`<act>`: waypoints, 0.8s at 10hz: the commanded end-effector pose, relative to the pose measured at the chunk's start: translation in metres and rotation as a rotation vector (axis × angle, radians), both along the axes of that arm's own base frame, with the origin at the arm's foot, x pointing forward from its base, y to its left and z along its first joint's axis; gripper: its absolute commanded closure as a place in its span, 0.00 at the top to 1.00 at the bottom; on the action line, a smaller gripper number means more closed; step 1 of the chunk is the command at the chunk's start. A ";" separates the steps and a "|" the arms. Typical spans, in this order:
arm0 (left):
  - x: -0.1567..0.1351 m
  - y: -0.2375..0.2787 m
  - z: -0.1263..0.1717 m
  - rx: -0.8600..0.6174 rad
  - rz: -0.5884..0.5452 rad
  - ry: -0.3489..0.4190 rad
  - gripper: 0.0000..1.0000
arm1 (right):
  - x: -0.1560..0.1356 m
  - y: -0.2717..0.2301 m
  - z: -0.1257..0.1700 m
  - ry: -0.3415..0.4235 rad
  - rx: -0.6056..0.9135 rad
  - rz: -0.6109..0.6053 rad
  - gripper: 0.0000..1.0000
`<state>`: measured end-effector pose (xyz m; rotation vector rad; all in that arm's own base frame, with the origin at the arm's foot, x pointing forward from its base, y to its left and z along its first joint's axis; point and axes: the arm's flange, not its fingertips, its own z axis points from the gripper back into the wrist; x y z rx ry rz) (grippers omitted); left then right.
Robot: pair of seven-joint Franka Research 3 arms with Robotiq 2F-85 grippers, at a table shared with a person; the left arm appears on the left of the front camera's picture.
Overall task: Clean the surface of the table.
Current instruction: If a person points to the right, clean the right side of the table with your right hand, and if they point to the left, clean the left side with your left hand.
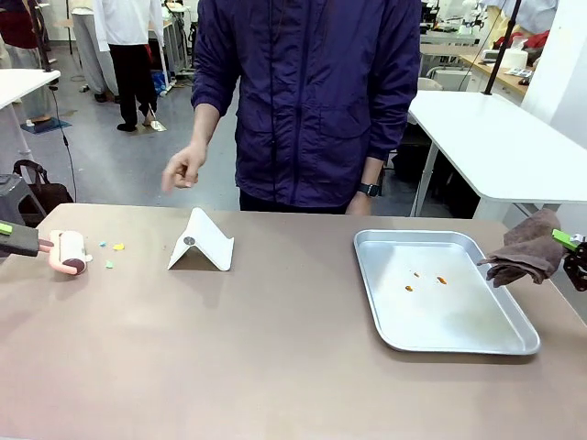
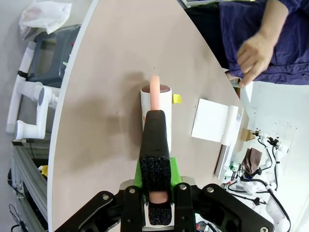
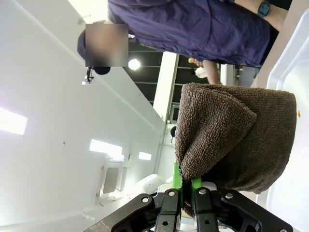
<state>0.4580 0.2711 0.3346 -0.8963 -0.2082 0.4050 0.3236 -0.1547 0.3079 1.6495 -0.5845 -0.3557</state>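
The brownish table (image 1: 275, 357) carries a few small coloured paper scraps (image 1: 112, 247) near its left end. My left gripper (image 1: 18, 240) is at the left edge, shut on the pink handle of a lint roller (image 1: 71, 252) whose white roll rests on the table beside the scraps. In the left wrist view the gripper (image 2: 155, 164) clamps that handle, with the lint roller (image 2: 157, 104) ahead and a yellow scrap (image 2: 176, 98) next to it. At the right edge my right gripper (image 1: 567, 246) is shut on a brown cloth (image 1: 527, 249) hanging beside the tray. The cloth (image 3: 236, 140) sticks out ahead of this gripper (image 3: 186, 186).
A shiny metal tray (image 1: 394, 316) with a few orange crumbs lies at the right. A white folded stand (image 1: 202, 241) is left of centre. A person in a dark blue jacket stands at the far side, one hand (image 1: 183, 170) raised above the table edge.
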 end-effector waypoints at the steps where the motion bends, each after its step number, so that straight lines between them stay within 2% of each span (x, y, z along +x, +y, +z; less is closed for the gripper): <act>1: 0.010 -0.008 -0.014 0.038 -0.039 0.079 0.22 | 0.001 0.001 0.006 0.000 0.004 0.005 0.00; 6: 0.040 -0.048 -0.019 0.077 -0.120 0.121 0.22 | 0.001 0.001 0.006 0.000 0.004 0.005 0.00; 8: 0.054 -0.063 -0.019 0.078 -0.115 0.140 0.22 | 0.001 0.001 0.006 0.000 0.004 0.005 0.00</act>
